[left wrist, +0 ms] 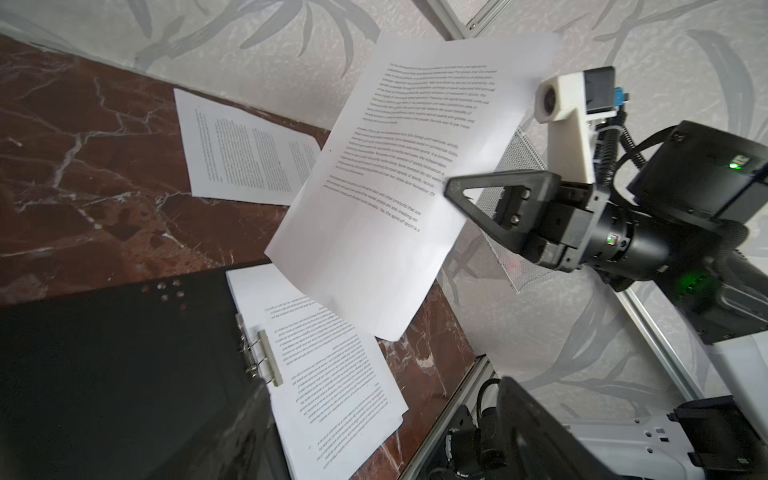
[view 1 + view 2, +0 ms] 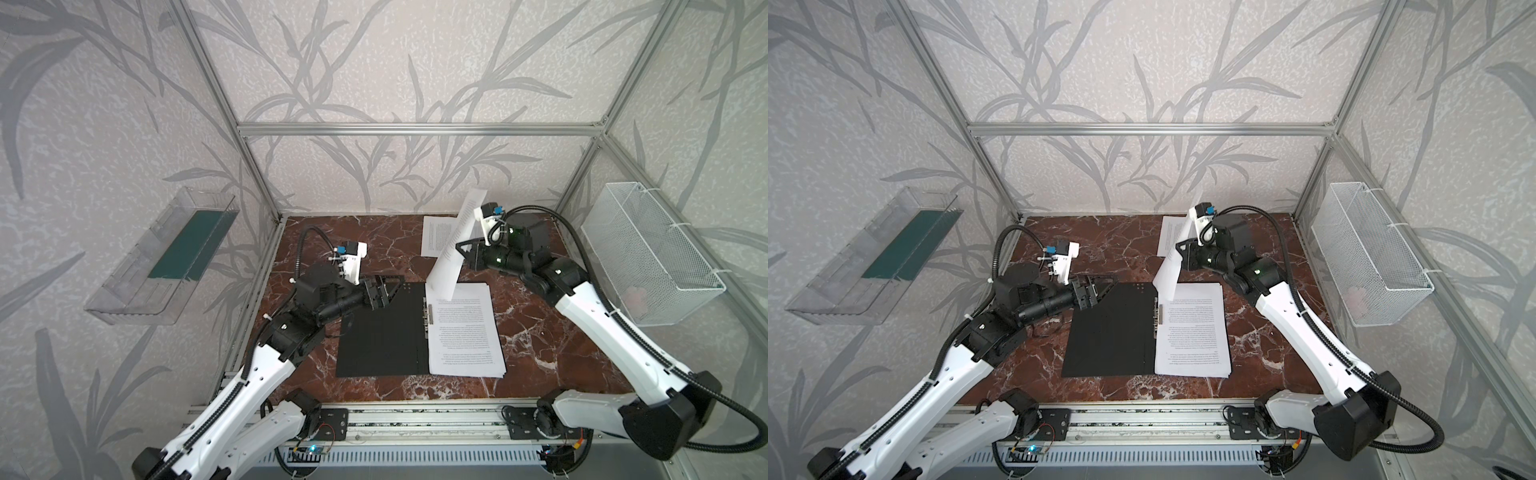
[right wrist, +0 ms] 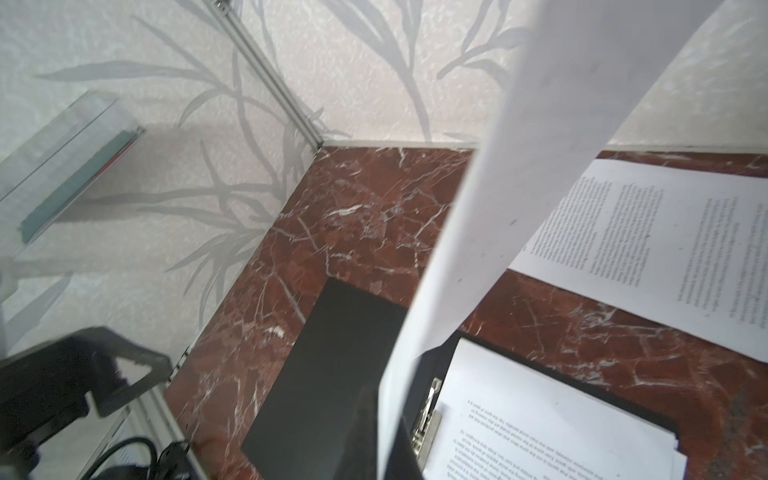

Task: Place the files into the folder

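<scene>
Marble tabletop (image 2: pixel 540 332): files (image 2: pixel 465 332) inside open folder (image 2: pixel 374 332)

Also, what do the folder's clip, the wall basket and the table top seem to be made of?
Clip: probably metal, silvery with a dull shine.
Basket: white-coated wire mesh, a fine see-through grid.
Table top: red-brown marble look with white veins; real stone or printed laminate, I cannot tell.

Nothing here reads clearly to me. The raised sheet (image 1: pixel 395 166), the stacked sheets (image 2: pixel 465 328) and the far sheet (image 1: pixel 245 158) all carry small black print. It is too fine and blurred to make out.
</scene>
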